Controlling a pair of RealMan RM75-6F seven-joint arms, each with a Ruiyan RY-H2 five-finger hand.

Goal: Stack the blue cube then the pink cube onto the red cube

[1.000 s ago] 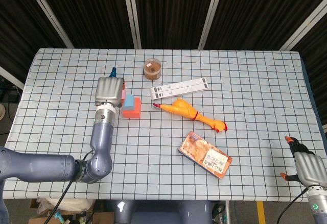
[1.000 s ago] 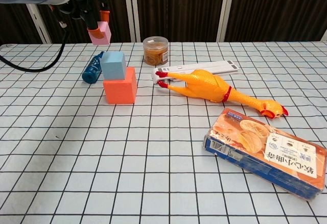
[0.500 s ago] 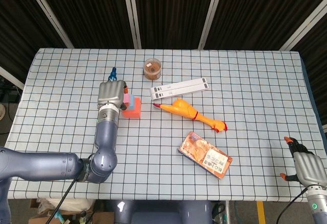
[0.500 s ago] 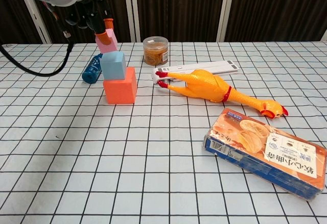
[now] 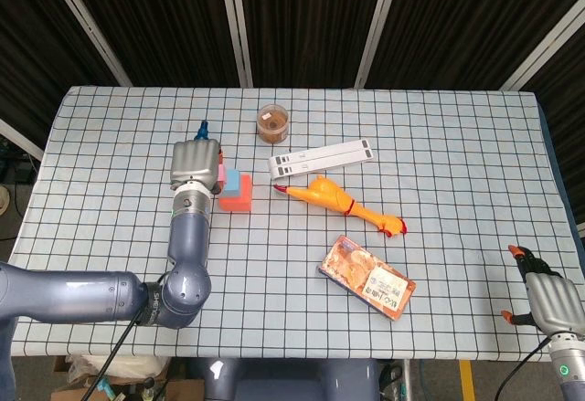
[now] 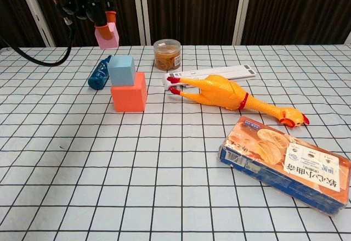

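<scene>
Two cubes are already stacked, the blue cube [image 6: 122, 69] on the red cube [image 6: 129, 91], while the left hand [image 6: 90, 2] pinches the pink cube [image 6: 107, 35] in the air above them, apart from the blue one, and the right hand [image 5: 547, 296] has its fingers spread near the table [image 5: 457, 145] corner, holding nothing.

Smaller cube [image 6: 122, 69] on larger cube [image 6: 129, 91]; a third cube [image 6: 107, 35] held above them, clear of both, by the left hand [image 5: 196, 163]. Bottle [image 6: 100, 74] just left — jar [image 6: 166, 54] behind, right. Toy chicken [image 6: 230, 95] before the strip [image 6: 219, 73]; box [image 6: 285, 164] nearest, rightmost.
</scene>
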